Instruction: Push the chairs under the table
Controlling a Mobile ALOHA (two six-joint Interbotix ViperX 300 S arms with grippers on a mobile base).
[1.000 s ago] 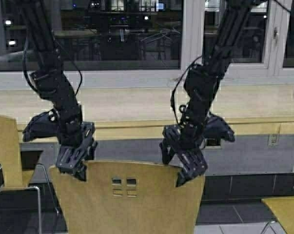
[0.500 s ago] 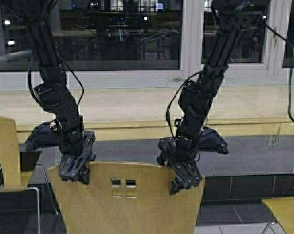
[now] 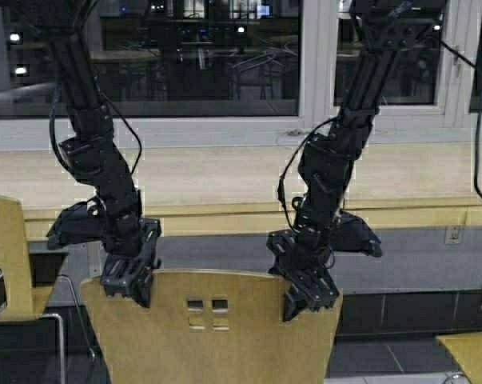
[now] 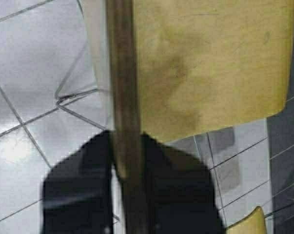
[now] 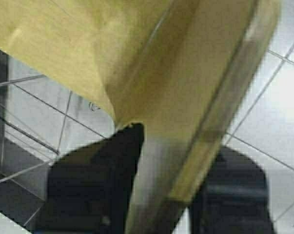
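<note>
A yellow-tan plywood chair point(image 3: 213, 332) with four small square cutouts stands in front of the long pale-wood table point(image 3: 225, 172). My left gripper point(image 3: 131, 280) is shut on the left top corner of its backrest; the backrest edge point(image 4: 125, 97) runs between the fingers point(image 4: 183, 195) in the left wrist view. My right gripper point(image 3: 308, 292) is shut on the right top corner; the backrest point(image 5: 200, 97) sits between its fingers point(image 5: 95, 187) in the right wrist view. The chair's seat point(image 4: 210, 63) shows below.
A second alike chair point(image 3: 5, 248) stands at the left and a third point(image 3: 471, 352) shows at the lower right corner. Windows point(image 3: 197, 52) rise behind the table. Grey tiled floor point(image 4: 25, 97) lies under the chairs.
The robot has moved forward a little: table and windows have shifted slightly in the high view. Both grippers have closed on the backrest.
</note>
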